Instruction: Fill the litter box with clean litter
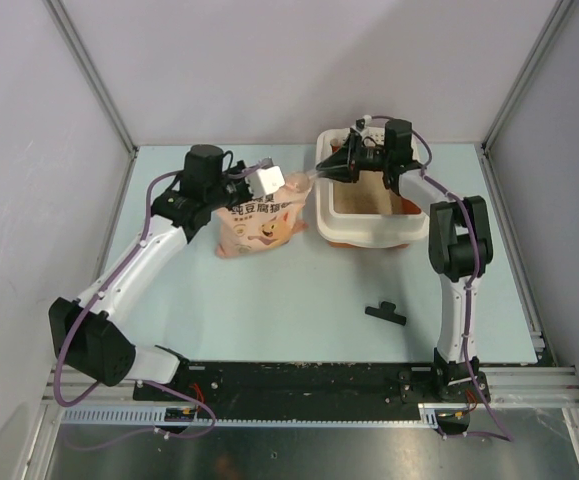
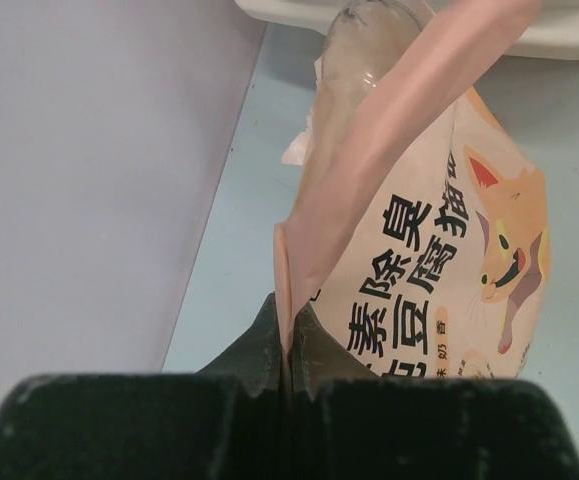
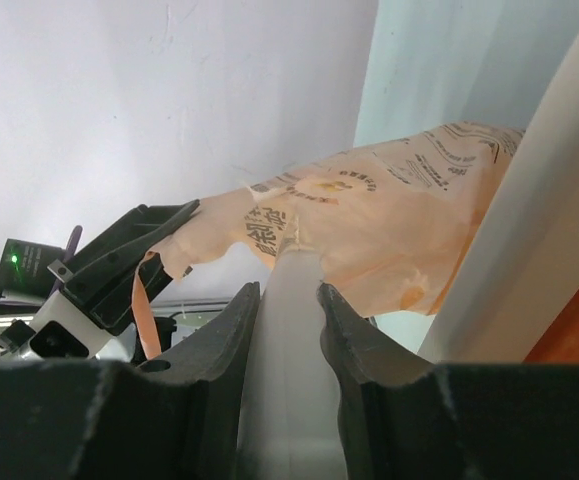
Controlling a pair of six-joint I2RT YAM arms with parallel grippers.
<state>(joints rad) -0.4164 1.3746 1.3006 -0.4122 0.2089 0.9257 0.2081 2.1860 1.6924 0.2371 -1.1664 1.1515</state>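
Seen from above, the left arm is reaching forward. The left end effector (image 1: 279,184) is pinching the top of the soft pink-peach bag (image 1: 259,225) of clean litter, which is resting on the pale blue surface (image 1: 269,300) just beside the cream-white plastic litter box (image 1: 364,238). The right arm is bending back leftward, with the right end effector (image 1: 327,170) over the box's left rim.

In the left wrist view, the left end effector (image 2: 287,350) is clamping fully shut on the thin pink film of the bag (image 2: 419,270).

In the right wrist view, the right end effector (image 3: 287,310), closed only partway, is gripping the pale handle of a scoop in the bag (image 3: 389,230).
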